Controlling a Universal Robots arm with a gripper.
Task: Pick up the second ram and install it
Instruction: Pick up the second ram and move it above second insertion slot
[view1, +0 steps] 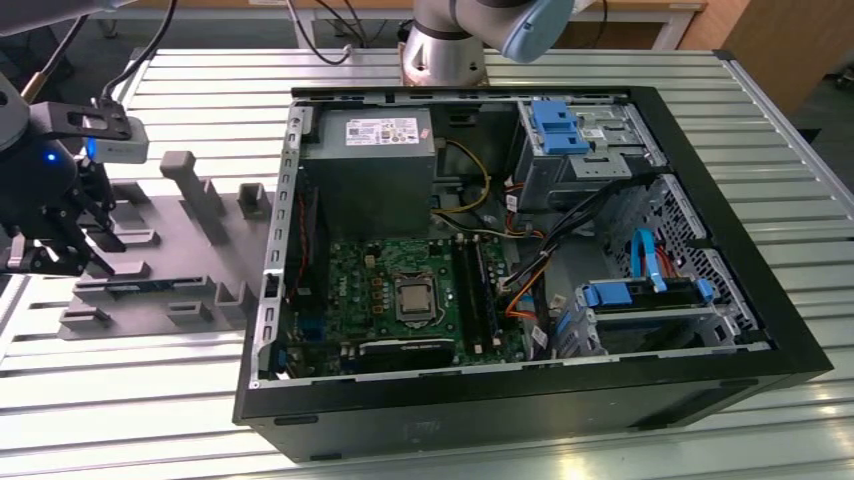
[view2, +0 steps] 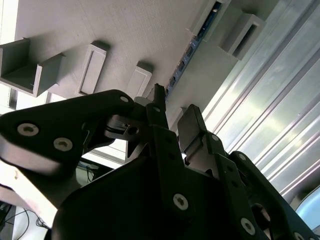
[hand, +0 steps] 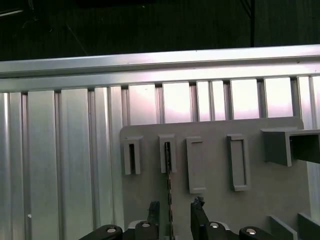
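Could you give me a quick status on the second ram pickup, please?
Gripper open, straddling second ram. Stick on edge in grey holder, not yet lifted. Nothing in the way.

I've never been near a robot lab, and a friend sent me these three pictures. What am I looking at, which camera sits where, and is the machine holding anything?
This is one robot arm working over a slatted metal table. The exterior view comes from a camera off the arm. It shows an open computer case with its green motherboard and, at the exterior view's left, a grey holder tray.

The two wrist views come from cameras riding on the arm, looking past its gripper. In both wrist views a thin blue memory stick, the second ram, stands on edge in the tray's slots.

The gripper is open, with one finger to each side of the stick and a gap between them and it. It holds nothing.
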